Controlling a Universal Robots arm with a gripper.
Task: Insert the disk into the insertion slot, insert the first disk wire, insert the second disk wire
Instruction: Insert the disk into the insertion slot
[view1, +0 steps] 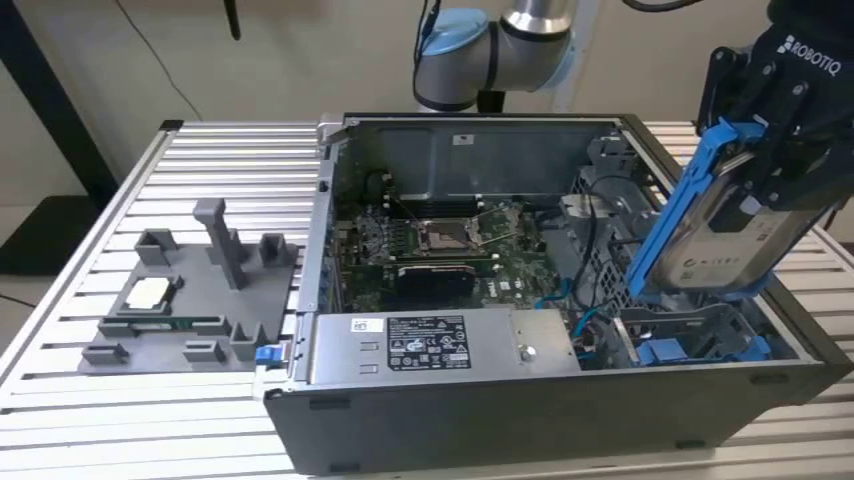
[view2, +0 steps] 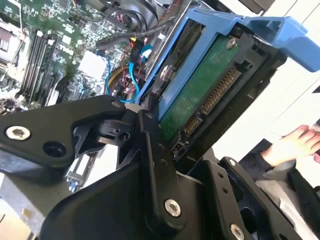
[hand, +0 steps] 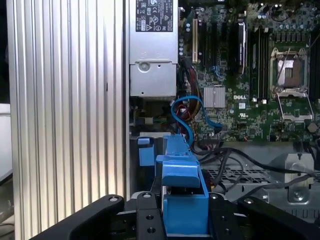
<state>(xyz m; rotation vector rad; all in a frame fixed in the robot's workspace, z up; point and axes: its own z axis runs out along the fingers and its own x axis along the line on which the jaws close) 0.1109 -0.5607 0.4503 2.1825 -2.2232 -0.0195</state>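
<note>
Holding the disk (view1: 727, 240) firmly between jaws closed on its sides — upright, lower edge just above the insertion slot (view1: 694, 328), presumably to line it up for sliding in; not yet seated.

Alu table (view1: 200, 160): PC case (view1: 534, 425), jig (view1: 200, 305)

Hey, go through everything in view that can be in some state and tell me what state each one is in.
computer case, open, side panel off.
insertion slot, no disk in it.
disk, upright above the insertion slot, not inserted.
claw, shut on the disk.
disk connector, bare, no wire plugged in.
CPU socket, no cooler on it.
</note>
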